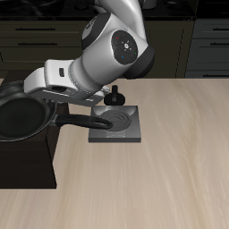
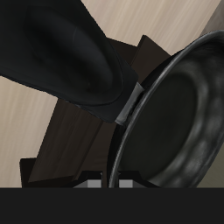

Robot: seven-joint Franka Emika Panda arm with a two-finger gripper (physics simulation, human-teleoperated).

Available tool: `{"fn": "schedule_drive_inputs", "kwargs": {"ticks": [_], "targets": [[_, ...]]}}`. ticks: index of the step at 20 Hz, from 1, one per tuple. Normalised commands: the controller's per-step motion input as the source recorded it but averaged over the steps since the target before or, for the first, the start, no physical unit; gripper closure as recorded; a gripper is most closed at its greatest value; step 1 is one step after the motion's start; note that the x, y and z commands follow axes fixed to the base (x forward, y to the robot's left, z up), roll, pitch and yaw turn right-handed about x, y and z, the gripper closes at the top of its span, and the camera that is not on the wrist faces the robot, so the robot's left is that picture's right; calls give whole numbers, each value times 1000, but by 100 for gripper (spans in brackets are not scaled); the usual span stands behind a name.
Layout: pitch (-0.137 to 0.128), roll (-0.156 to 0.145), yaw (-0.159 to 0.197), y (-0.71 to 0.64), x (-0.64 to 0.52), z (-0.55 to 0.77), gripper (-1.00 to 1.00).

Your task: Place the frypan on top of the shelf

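The frypan [image 1: 22,116] is round and glossy black. It is over the flat top of the dark shelf [image 1: 27,165] at the table's edge, and its long handle [image 1: 85,119] reaches toward the grey stove plate. I cannot tell whether it rests on the shelf or hangs just above it. In the exterior view the arm's own links hide my gripper, which is at the pan's far right rim. In the wrist view my gripper [image 2: 107,181] has the pan's rim [image 2: 118,144] between its fingertips. The pan's bowl [image 2: 179,114] and the shelf [image 2: 74,144] show beneath it.
The square grey burner plate [image 1: 119,125] with a spiral coil lies on the table beside the shelf. A small black knob [image 1: 114,96] stands at its back. Dark drawer cabinets [image 1: 207,45] line the far side.
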Motion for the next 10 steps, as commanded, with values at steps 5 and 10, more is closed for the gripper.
{"fn": "schedule_drive_inputs", "kwargs": {"ticks": [5, 10], "targets": [[33, 2, 8, 76, 8, -97, -100], [4, 3, -19, 40, -9, 33, -100]]}}
